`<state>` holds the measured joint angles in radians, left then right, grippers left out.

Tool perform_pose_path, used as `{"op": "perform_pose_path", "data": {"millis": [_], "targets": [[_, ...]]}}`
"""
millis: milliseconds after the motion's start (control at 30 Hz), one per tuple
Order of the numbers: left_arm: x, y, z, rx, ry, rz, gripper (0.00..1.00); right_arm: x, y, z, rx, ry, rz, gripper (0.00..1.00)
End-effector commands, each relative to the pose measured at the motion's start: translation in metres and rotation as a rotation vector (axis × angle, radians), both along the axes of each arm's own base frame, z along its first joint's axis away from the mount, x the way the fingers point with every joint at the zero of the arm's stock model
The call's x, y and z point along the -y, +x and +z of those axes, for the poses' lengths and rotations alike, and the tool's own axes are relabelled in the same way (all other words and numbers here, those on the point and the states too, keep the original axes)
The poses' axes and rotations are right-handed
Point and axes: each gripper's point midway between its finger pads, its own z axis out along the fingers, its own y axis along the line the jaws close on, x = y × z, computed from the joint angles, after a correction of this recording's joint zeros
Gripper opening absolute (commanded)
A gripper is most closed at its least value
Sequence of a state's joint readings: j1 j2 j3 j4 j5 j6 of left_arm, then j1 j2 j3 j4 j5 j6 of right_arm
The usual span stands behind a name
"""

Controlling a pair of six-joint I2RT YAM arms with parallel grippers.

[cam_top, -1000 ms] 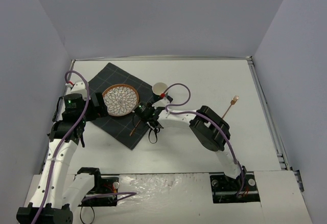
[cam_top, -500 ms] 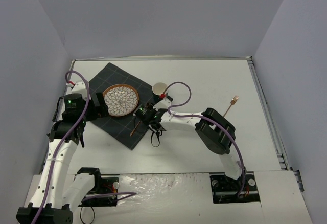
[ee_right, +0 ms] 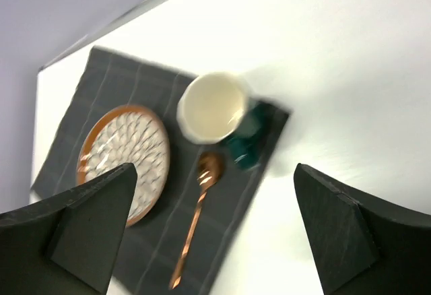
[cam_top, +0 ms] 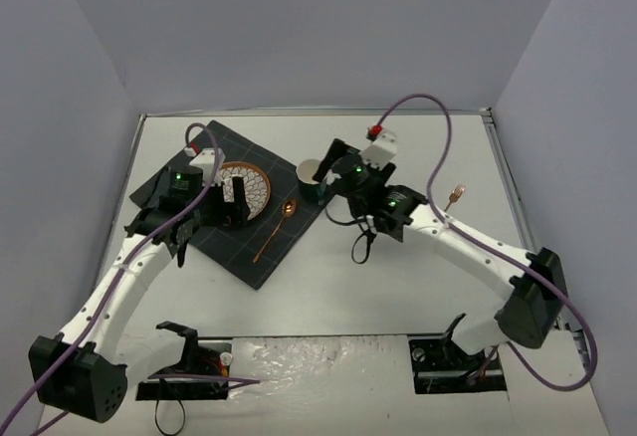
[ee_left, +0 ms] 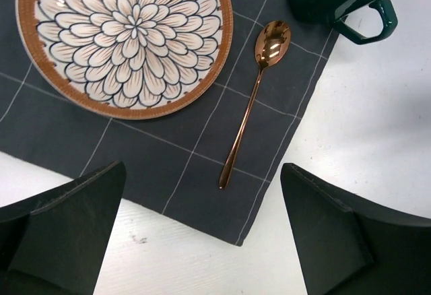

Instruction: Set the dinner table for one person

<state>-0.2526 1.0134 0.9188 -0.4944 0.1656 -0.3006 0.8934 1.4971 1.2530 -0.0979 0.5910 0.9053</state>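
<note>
On the white dinner table [cam_top: 428,147] lies a dark checked mat [cam_top: 254,257]. A flower-patterned plate [ee_left: 124,39] with an orange rim sits on it. A copper spoon [ee_left: 252,100] lies on the mat just right of the plate, bowl towards a dark green mug [ee_left: 337,2] at the mat's corner. My left gripper [ee_left: 202,241] hangs open above the plate, holding nothing. My right gripper [ee_right: 212,234] is open and raised over the mug [ee_right: 212,106] and spoon [ee_right: 195,221], empty. From above, the left gripper [cam_top: 224,212] covers part of the plate [cam_top: 254,182].
A copper fork [cam_top: 450,205] lies alone on the table to the right, beyond the right forearm. Grey walls close in the table at the back and both sides. Purple cables loop above the arms.
The right gripper has opened, left the spoon on the mat and pulled up and back towards the mug. The left arm has swung right over the plate.
</note>
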Motion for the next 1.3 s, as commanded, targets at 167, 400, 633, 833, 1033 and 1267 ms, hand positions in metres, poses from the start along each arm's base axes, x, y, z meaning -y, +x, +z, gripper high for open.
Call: {"op": "perform_pose_path", "data": {"millis": [167,400,633,833,1033,1267], "targets": [[0.09,0.055,0.033,0.148,-0.083,-0.196,0.97,0.176,0.022,0.003,0.03,-0.129,-0.121,1.0],[0.14,0.089,0.016,0.259,-0.134,-0.404,0.97,0.218,0.017,-0.001,0.055,-0.092,-0.084,1.0],[0.161,0.108,-0.016,0.28,-0.114,-0.522,0.97,0.225,0.013,-0.005,0.063,-0.109,-0.036,1.0],[0.172,0.119,-0.04,0.244,-0.118,-0.575,0.97,0.226,0.01,-0.002,0.085,-0.114,-0.022,1.0],[0.175,0.119,-0.058,0.228,-0.135,-0.612,0.97,0.228,0.005,-0.002,0.101,-0.118,-0.015,1.0],[0.164,0.126,-0.07,0.221,-0.088,-0.579,0.97,0.23,0.001,-0.005,0.101,-0.124,-0.017,1.0]]}}
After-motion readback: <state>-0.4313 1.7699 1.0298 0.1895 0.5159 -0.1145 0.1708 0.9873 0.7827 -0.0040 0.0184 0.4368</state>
